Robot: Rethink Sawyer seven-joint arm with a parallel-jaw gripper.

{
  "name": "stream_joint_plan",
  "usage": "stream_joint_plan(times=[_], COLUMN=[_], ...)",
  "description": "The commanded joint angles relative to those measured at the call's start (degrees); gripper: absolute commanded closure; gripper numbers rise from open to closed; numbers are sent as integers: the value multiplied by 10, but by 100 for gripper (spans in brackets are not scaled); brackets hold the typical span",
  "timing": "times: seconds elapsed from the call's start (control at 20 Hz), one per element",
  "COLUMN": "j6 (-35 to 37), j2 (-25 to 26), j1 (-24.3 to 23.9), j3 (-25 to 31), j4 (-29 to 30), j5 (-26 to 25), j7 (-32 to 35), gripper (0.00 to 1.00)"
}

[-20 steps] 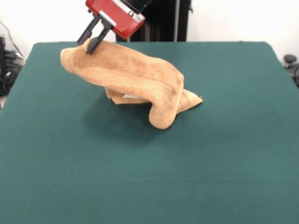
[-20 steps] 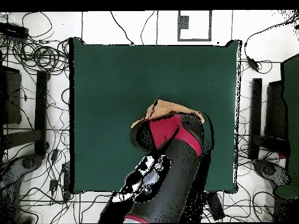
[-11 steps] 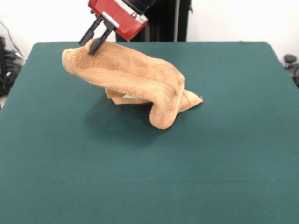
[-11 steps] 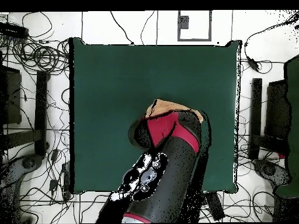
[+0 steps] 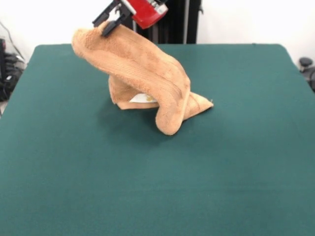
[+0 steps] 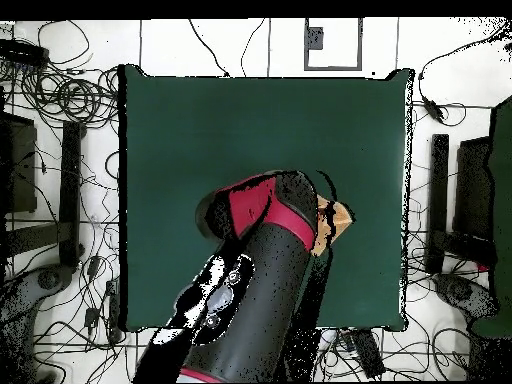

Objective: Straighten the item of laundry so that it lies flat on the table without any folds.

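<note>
Claw: clamped on one raised end of the towel. Towel: golden-tan terry, slopes down and away from the claw to a folded heap resting on the green table.

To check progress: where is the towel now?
In the front view, the towel is left of the table's middle, its upper-left end lifted by the gripper, its lower end resting there.

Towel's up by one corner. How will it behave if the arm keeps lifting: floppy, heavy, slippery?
Likely floppy: the towel droops from the gripper in a fold. Probably thick, fairly heavy terry, so its lower end drags on the table. Slip seems unlikely.
</note>
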Motion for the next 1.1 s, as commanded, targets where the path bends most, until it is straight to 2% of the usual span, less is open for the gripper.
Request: stream_joint_plan(times=[0.05,0.9,0.95,1.1], j6=[54,58,33,23], j2=[19,16,19,18], j1=[-1,0,9,10], j3=[75,81,78,79], j4=[-27,-29,4,11], j5=[-29,-38,-43,-46], j7=[-110,-100,-76,-76], gripper=[100,100,100,100])
